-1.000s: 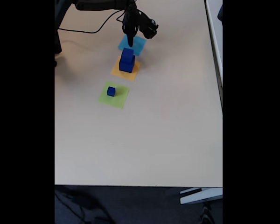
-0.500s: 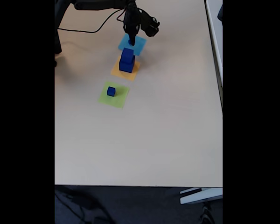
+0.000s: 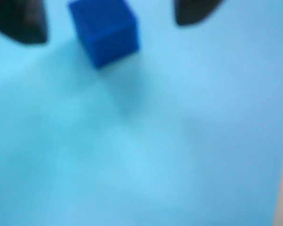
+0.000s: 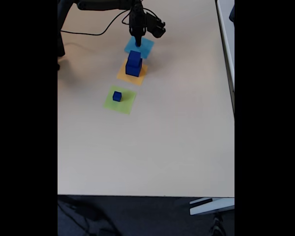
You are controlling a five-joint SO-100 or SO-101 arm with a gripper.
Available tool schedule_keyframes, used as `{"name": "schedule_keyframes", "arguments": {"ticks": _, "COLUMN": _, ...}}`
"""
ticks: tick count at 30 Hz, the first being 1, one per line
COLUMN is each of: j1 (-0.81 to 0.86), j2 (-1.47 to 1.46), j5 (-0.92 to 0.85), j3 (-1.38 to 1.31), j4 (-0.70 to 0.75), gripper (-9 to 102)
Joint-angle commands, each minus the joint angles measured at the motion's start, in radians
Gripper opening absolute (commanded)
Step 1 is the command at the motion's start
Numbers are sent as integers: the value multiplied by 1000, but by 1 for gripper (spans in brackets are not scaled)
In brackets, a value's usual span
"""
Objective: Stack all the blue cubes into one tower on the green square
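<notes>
On the green square sits the small blue cube. Two larger blue cubes are stacked on the orange-yellow square, medium on large. My gripper hangs just beyond that stack, over the light blue square. In the wrist view the two dark fingertips stand wide apart at the top edge, so the gripper is open and holds nothing. A blue cube shows between them, against the blurred light blue paper.
A black cable runs across the far left of the beige table. The arm's base is at the far left corner. The table's right edge and front edge bound wide bare space.
The gripper has stayed above the light blue square. None of the cubes has moved.
</notes>
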Motion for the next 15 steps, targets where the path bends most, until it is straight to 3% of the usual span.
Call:
{"name": "schedule_keyframes", "arguments": {"ticks": 1, "j1": 12, "j2": 118, "j5": -28, "j3": -5, "j4": 9, "gripper": 12}}
{"name": "schedule_keyframes", "arguments": {"ticks": 15, "j1": 18, "j2": 123, "j5": -74, "j3": 18, "j4": 14, "gripper": 13}}
